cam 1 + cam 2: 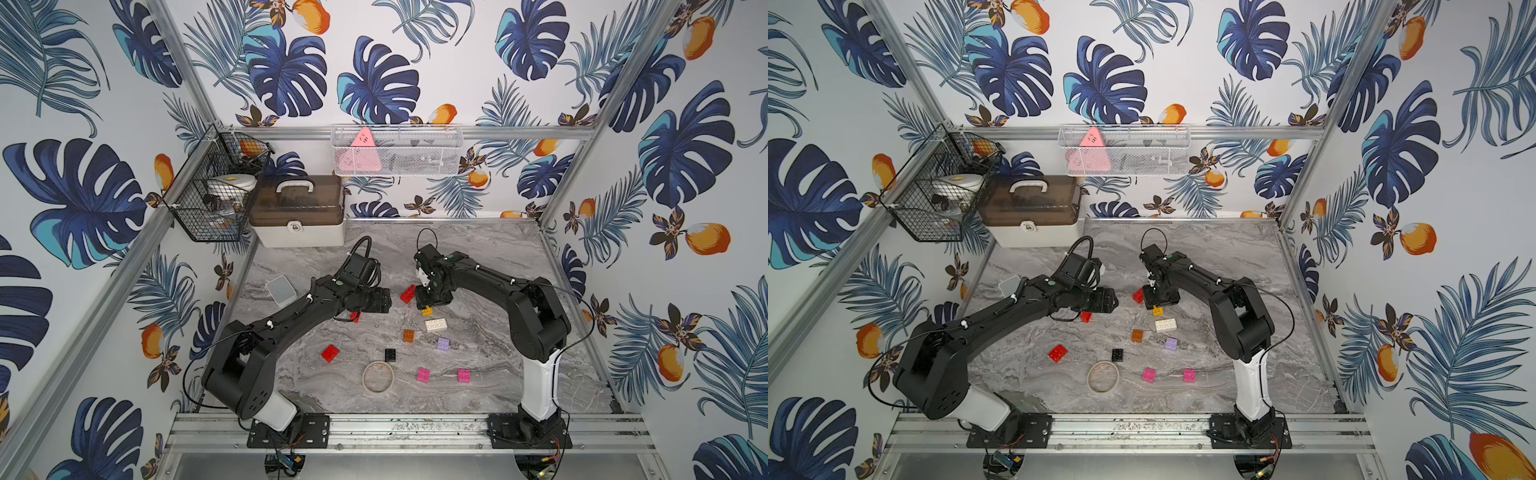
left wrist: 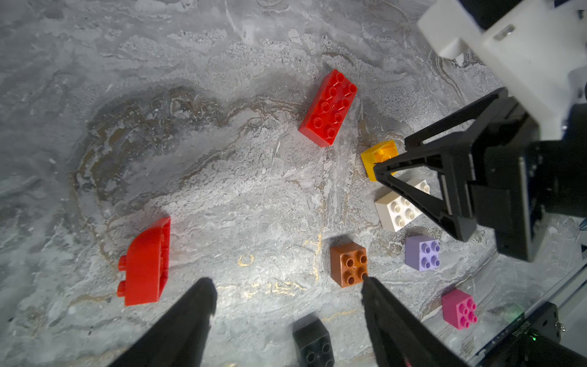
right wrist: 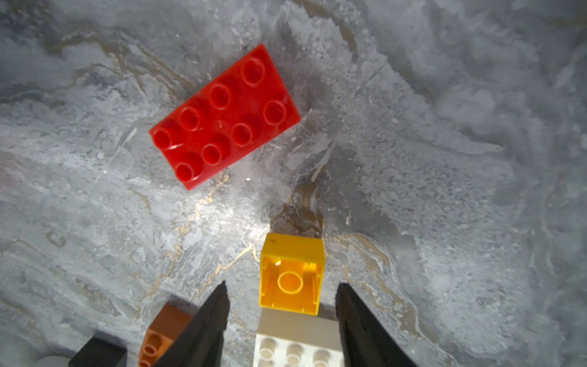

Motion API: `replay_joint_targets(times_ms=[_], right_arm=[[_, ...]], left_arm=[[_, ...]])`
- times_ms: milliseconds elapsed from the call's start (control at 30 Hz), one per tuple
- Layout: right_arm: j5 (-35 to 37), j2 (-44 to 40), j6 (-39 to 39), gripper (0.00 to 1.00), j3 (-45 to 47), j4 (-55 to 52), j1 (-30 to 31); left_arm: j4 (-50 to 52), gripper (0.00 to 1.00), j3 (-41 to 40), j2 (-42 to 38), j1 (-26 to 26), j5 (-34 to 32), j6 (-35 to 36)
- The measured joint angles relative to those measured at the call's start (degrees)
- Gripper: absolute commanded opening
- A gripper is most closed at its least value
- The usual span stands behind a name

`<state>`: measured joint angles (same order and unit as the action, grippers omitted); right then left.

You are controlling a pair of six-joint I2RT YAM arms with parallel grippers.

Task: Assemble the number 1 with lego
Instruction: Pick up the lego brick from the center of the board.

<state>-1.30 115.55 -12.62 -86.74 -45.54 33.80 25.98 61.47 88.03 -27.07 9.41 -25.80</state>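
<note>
Loose lego lies on the marble table [image 1: 478, 257]. In the right wrist view my right gripper [image 3: 282, 290] is open, its fingertips on either side of a yellow brick [image 3: 290, 254] that lies hollow side up, with gaps on both sides. A white brick [image 3: 298, 340] is close to the yellow one and a red eight-stud brick [image 3: 224, 117] lies beyond. My left gripper [image 2: 286, 282] is open and empty over bare table, between a red curved brick [image 2: 147, 263] lying on its side and an orange brick [image 2: 349, 263]. A black brick [image 2: 313, 343] sits nearer the wrist.
Nearer the front lie a lilac brick [image 1: 443, 344], a red brick [image 1: 330, 353] and two pink bricks [image 1: 423, 374] [image 1: 464, 375]. A tan ring [image 1: 378, 377] lies at the front. A pale grey box [image 1: 281, 289] sits left, and a storage case [image 1: 299, 212] at the back left.
</note>
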Motion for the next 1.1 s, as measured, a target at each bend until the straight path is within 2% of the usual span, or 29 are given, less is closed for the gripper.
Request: replay_joint_targets(times_ms=[433, 767, 933, 1100], right_arm=[[1.49, 2.25, -1.09, 0.47, 1.29, 1.73, 0.11], [0.44, 1.14, -0.61, 0.27, 0.44, 1.18, 0.09], [-5.99, -4.26, 1.57, 0.28, -2.14, -0.31, -0.13], [-19.65, -8.92, 3.26, 0.28, -2.86, -0.98, -0.37]], left_arm=[[-0.68, 0.77, -0.94, -0.22, 0.0, 1.31, -1.42], [-1.62, 0.8, -1.53, -1.46, -0.02, 1.66, 0.55], [-8.81, 0.82, -6.16, -7.32, 0.0, 4.37, 8.85], [-19.65, 0.84, -14.12, -14.32, -0.02, 8.9, 19.06]])
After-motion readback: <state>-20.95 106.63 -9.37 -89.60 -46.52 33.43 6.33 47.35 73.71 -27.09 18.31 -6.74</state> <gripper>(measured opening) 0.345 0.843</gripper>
